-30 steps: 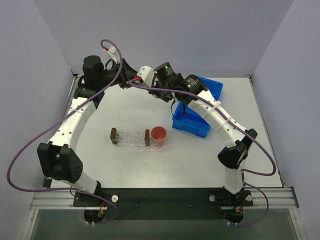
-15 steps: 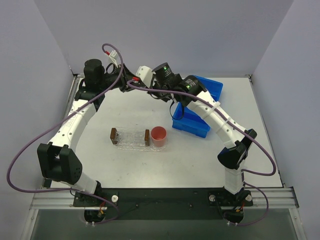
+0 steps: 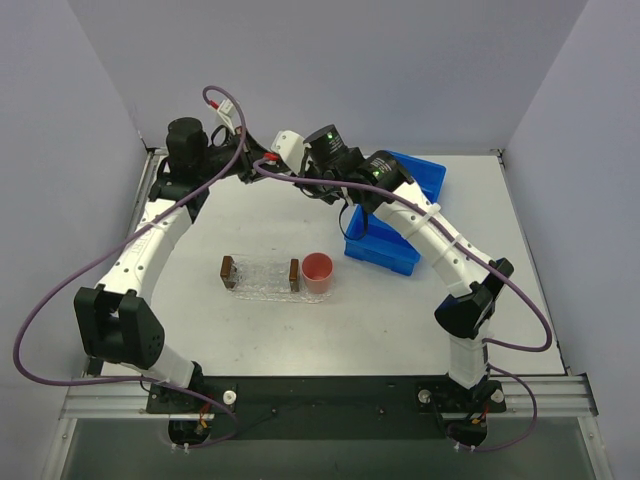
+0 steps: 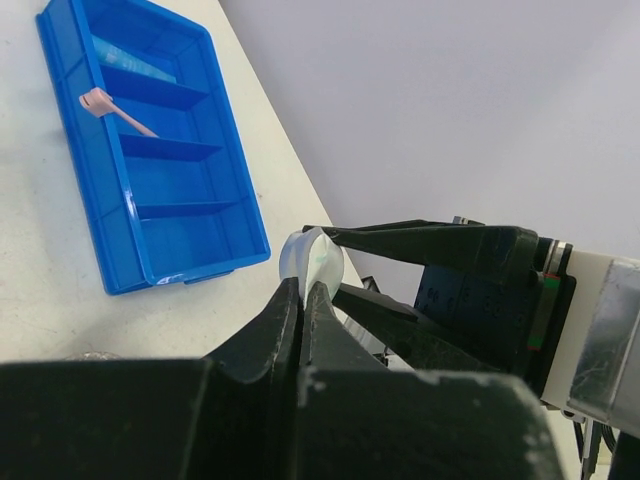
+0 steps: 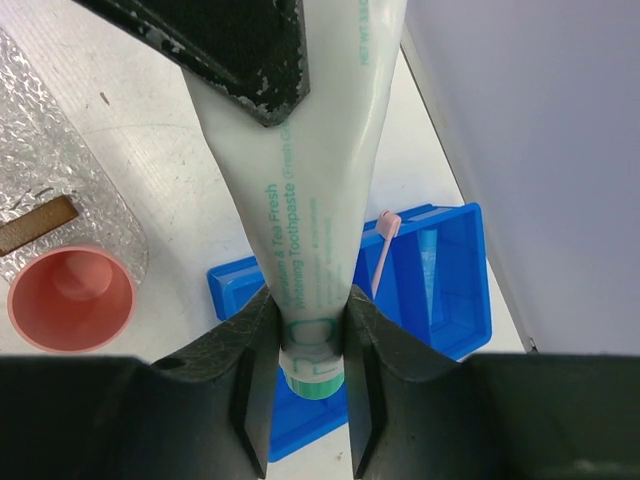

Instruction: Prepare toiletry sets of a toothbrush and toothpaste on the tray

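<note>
Your left gripper [image 4: 303, 292] is clenched on the flat crimped tail of the whitish toothpaste tube [image 5: 310, 220]. Your right gripper [image 5: 308, 330] grasps the same tube just above its teal cap. The tube is soft and glossy with teal lettering, and it widens from the cap to the flat tail. It hangs in the air between both claws, over the far part of the table.

Blue bin [image 4: 160, 215]: rigid moulded plastic, divided into compartments. The light blue tube [image 4: 135, 62] lies in the end compartment. The thin pink toothbrush [image 4: 118, 108] lies slantwise in the neighbouring one.

Tray [image 5: 60, 160]: clear bumpy sheet with a rounded end, bearing two brown wooden blocks [image 5: 35, 225]. The smooth round pink cup [image 5: 70, 298] sits at its end.
</note>
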Robot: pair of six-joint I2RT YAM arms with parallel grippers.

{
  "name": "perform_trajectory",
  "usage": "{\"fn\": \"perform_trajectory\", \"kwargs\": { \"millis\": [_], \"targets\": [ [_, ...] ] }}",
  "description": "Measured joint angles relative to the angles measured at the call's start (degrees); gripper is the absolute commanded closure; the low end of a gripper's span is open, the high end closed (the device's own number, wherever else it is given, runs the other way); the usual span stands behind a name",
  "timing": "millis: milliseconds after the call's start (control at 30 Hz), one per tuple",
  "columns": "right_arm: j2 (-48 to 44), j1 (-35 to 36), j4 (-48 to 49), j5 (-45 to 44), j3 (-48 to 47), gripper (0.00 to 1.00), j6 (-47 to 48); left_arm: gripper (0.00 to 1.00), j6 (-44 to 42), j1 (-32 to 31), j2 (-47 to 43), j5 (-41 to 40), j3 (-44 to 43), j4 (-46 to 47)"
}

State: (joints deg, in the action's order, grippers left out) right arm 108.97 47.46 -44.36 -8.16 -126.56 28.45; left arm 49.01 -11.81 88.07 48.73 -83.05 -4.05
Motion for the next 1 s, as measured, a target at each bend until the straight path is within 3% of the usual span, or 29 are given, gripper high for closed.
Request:
{"fn": "perform_trajectory", "kwargs": {
  "millis": [67,233,500,1000],
  "targets": [
    [0.00,0.02,0.11,0.02,0.00,0.58,-0.20,1.00,-0.13,0.24,0.00,0.15,0.00,-0.09],
    [0.00,0.44,0.70,0.70,0.04,0.50,-0.46,1.00,-1.53,1.88,-0.04,0.15,-0.24,-1.75],
    [-1.77,0.35,1.05,2.01,5.68,0.49,-1.22,1.00,-12.66,6.95,-2.29,-1.01,-3.78,-11.52],
    [-5.57,-9.38,0.85,2.56,7.32,0.48,-3.19,1.00,-49.07,9.75,-17.25,-8.50,-3.98,-38.93]
  ]
}}
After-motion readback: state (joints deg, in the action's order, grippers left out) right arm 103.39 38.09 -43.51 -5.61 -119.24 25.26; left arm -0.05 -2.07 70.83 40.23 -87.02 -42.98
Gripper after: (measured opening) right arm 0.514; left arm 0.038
